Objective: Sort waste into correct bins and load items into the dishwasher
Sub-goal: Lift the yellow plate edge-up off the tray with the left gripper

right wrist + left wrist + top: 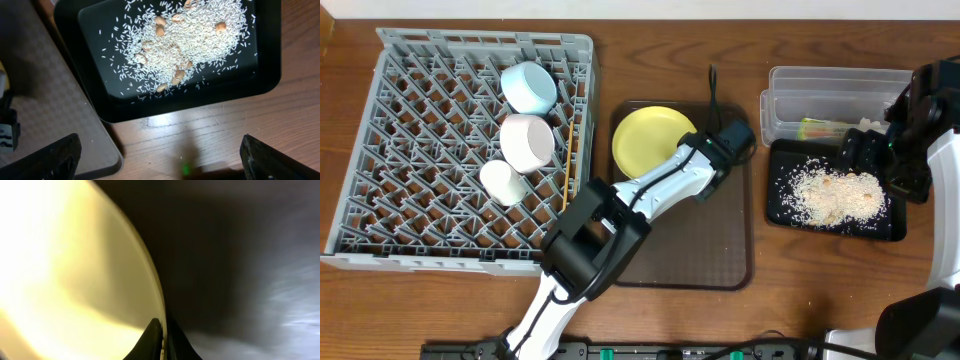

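The yellow plate (645, 140) lies on the dark brown serving tray (720, 250). My left gripper (697, 150) is shut on the plate's right rim. In the left wrist view the jaws (163, 340) pinch the plate (75, 270) edge. The grey dish rack (410, 150) holds the light blue bowl (528, 86), white bowl (526, 142), small white cup (504, 182) and chopsticks (567, 160). Rice crumbs (835, 195) lie in the black tray (780, 215). The snack wrapper (815, 128) is in the clear tub (820, 85). My right gripper (880, 165) hovers open and empty over the bare table in front of the black tray.
In the right wrist view the black tray (90, 85) with rice crumbs (185, 35) sits beside the brown tray's corner (50, 110). My open right fingers (160, 160) are above bare wooden table in front of it. A black cable (712, 85) sticks up from my left gripper.
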You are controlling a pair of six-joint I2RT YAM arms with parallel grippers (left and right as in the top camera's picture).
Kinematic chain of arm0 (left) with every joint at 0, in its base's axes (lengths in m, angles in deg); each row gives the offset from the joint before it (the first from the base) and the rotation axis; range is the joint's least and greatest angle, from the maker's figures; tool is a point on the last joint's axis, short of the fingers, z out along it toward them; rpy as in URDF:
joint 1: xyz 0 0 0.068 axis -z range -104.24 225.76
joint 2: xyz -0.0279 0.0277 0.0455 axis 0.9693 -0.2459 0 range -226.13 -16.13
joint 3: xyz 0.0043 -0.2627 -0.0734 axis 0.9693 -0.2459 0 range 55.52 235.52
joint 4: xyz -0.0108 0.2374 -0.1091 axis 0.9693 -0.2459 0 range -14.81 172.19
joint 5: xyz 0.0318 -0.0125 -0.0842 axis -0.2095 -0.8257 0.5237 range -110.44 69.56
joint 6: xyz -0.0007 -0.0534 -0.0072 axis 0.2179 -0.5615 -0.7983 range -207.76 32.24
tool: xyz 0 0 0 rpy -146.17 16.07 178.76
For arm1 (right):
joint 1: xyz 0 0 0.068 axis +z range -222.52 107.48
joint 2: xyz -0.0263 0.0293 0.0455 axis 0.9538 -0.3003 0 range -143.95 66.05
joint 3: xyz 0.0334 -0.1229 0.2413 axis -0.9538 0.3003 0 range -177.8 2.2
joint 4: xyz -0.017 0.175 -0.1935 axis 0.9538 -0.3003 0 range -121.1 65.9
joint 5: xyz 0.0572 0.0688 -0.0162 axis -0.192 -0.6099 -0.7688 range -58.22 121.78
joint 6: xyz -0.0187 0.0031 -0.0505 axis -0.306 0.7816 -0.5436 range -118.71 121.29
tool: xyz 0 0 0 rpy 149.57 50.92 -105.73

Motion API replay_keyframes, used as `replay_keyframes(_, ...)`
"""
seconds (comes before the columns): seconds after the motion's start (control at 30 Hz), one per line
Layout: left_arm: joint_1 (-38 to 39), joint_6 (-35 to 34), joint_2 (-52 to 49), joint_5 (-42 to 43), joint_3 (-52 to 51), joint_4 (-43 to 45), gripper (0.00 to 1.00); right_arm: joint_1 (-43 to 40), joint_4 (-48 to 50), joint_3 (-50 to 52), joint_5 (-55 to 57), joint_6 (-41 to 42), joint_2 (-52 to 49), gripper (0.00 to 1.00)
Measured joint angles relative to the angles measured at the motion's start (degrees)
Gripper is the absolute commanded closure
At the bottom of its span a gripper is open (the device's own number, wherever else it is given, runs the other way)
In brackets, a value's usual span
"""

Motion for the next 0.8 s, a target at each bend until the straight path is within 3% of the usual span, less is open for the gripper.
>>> replay_keyframes(0.17, 0.81, -0.04, 0.00, -7.87, -0.42, -1.27, 0.92, 0.00, -0.04, 0.00, 0.00, 0.02, 0.00, 0.01)
replay_keyframes(0.43, 1.27, -0.04, 1.29, -12.00, -0.57, -2.95, 0.92, 0.00, -0.20, 0.00, -0.02, 0.02, 0.00, 0.01)
replay_keyframes(0.8, 0.96, -0.04, 17.79, -12.41, -1.05, -4.22, 0.92, 0.00, -0.20, 0.00, -0.02, 0.02, 0.00, 0.01)
